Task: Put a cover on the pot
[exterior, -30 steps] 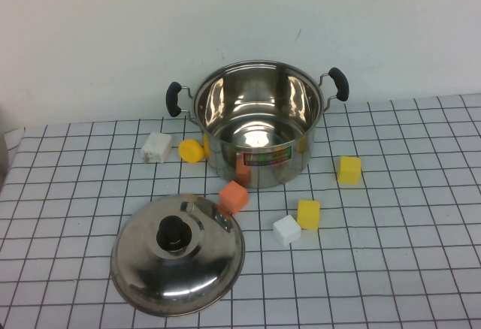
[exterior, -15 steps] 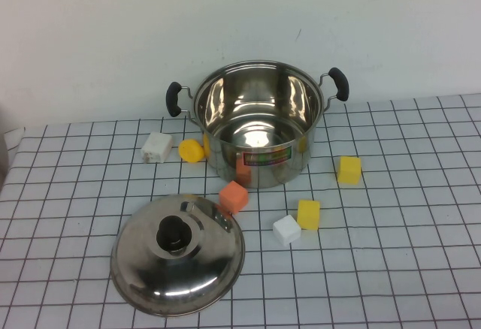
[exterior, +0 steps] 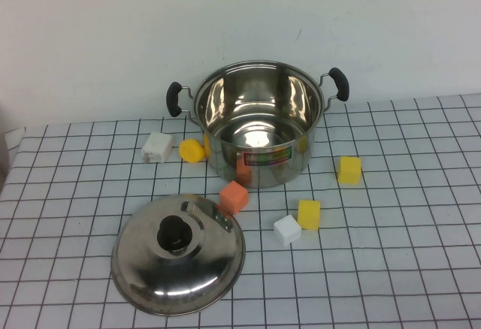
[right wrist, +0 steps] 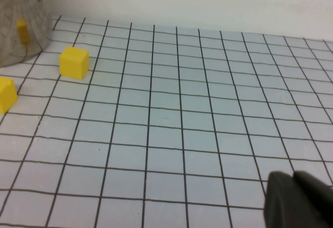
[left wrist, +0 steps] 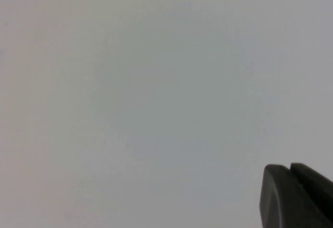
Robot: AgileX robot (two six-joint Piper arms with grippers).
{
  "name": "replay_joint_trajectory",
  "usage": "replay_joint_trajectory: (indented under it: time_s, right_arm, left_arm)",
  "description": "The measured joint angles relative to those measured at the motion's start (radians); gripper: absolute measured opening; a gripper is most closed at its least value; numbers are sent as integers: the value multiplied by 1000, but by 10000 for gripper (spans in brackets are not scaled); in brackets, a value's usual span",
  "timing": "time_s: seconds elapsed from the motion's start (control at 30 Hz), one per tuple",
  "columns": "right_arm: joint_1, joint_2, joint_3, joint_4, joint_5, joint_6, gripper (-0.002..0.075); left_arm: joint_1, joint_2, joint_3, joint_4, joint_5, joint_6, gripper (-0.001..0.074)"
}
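Pot [exterior: 259,122] upright and uncovered at 12 o'clock on counter [exterior: 406,254]; lid [exterior: 178,254] flat at 7 o'clock, well apart. Left hand [left wrist: 296,197] facing blank wall, right hand [right wrist: 299,201] above bare grid; grip state of both: shut, empty.

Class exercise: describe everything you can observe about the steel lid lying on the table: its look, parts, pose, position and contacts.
The lid is a domed disc of shiny, mirror-like steel with a black knob at its centre. It rests flat, dome up, on the checked table near the front edge, in front and left of the open pot. An orange block sits at its far right rim; contact is unclear. Neither the left hand nor the right hand is near it.
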Motion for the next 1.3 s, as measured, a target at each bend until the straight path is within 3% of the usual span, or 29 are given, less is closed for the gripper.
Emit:
replay_joint_trajectory:
  time_s: [0.17,0.3,0.47,0.83,1.03,1.17,1.3]
  right_arm:
    - [0,0,0,0,0,0,9]
    - [0,0,0,0,0,0,9]
    - [0,0,0,0,0,0,9]
    - [0,0,0,0,0,0,9]
    - [0,0,0,0,0,0,9]
    - [0,0,0,0,0,0,9]
    - [0,0,0,0,0,0,9]
  left_arm:
    - [0,213,-204,15,145,28,-3]
    - [0,365,-292,-34,100,17,-2]
    - [0,528,-307,-77,-6,-19,-2]
    - [-7,849,-307,-79,25,-48,-2]
    - [-138,881,-257,-29,-32,-46,-2]
    - [-238,888,-128,-11,-181,-35,-2]
    - [-285,945,7,23,-407,6,-2]
